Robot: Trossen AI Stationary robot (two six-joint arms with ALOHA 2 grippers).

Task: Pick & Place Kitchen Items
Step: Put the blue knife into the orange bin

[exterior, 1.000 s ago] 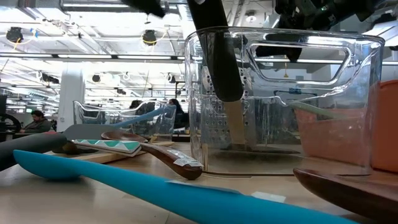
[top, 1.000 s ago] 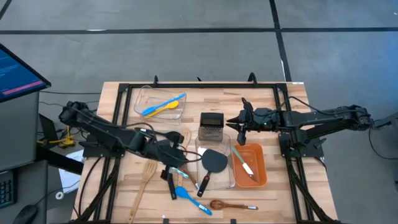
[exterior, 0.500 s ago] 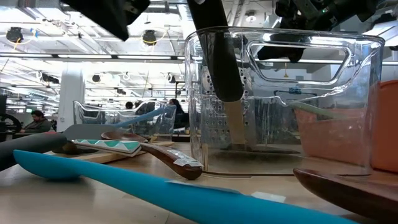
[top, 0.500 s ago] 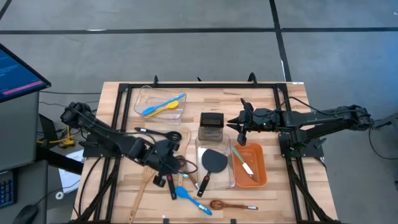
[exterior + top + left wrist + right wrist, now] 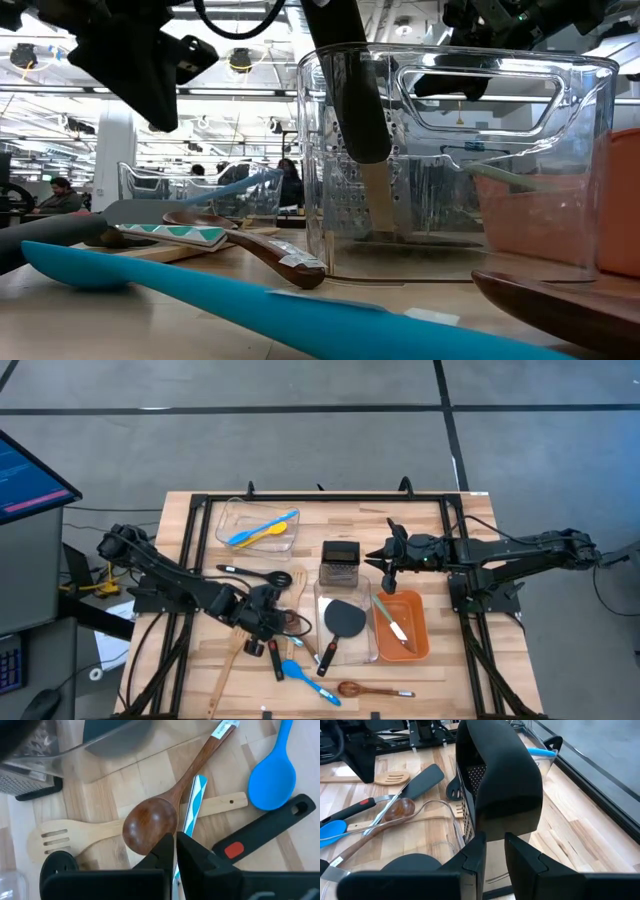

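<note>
High view, left gripper [image 5: 262,622] closed, empty, over crowded utensils [image 5: 290,650], right gripper [image 5: 390,560] cannot tell.

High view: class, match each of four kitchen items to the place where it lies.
Items:
1. yellow spoon
2. black turner
3. box grater
4. dark wooden spoon

Places:
A. bare wood at the table's near edge
B. clear bin at the far left
C. clear bin in the middle
D. standing just behind the middle bin

Pairs: 1-B, 2-C, 3-D, 4-A

Blue spoon [image 5: 272,775], brown wooden spoon [image 5: 150,824] — bare table.
</note>
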